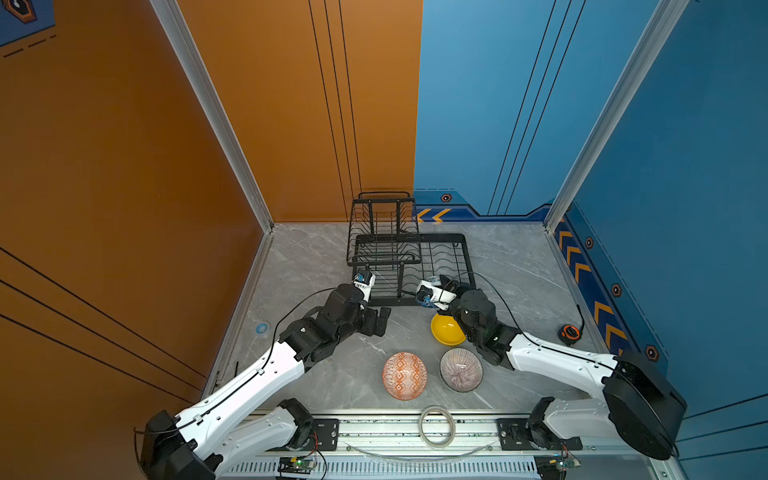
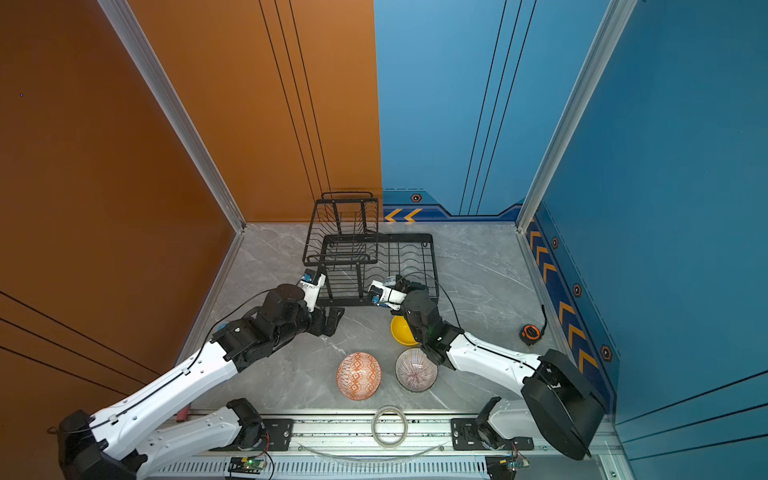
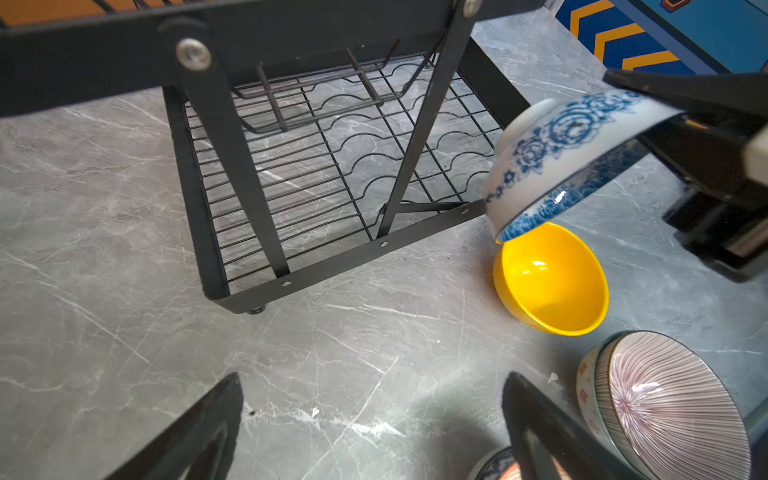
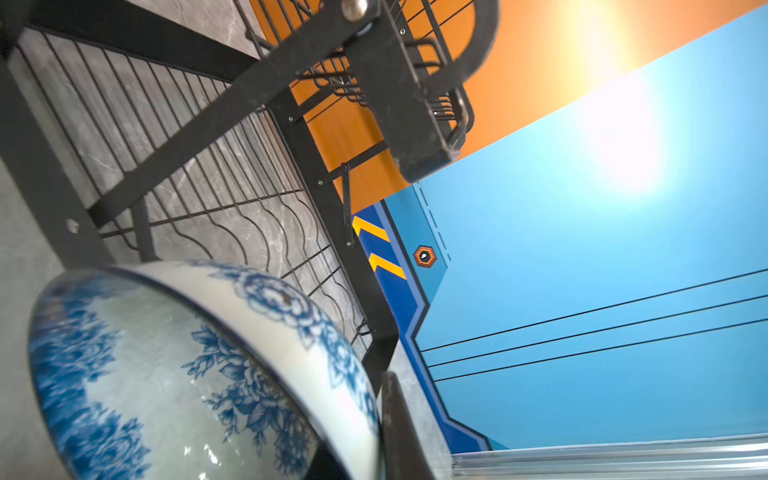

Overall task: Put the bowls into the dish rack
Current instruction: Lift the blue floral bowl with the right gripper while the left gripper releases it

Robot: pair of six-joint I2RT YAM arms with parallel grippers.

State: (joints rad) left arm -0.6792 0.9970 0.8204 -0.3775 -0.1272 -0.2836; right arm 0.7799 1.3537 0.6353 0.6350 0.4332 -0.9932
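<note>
- Dish rack [image 1: 466,257] tray: right half open from above; raised basket tier [image 1: 386,261] roofs the left half.
- Right gripper [image 3: 631,99] with blue-white bowl [image 3: 561,145] crowds the tray's near right corner.
- Yellow bowl [image 1: 446,331] just before that corner; orange-white bowl [image 1: 404,375] and striped bowl [image 1: 461,370] nearer.
- Bare table [image 1: 345,374] left of them.

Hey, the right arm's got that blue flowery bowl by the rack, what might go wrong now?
1. The right claw pinches the tilted blue-and-white floral bowl only by its rim; it may slip and hit the plain yellow round bowl close by.
2. The bowl hangs at the front corner of the black metal wire dish rack, so it may knock the frame bar going in.
</note>
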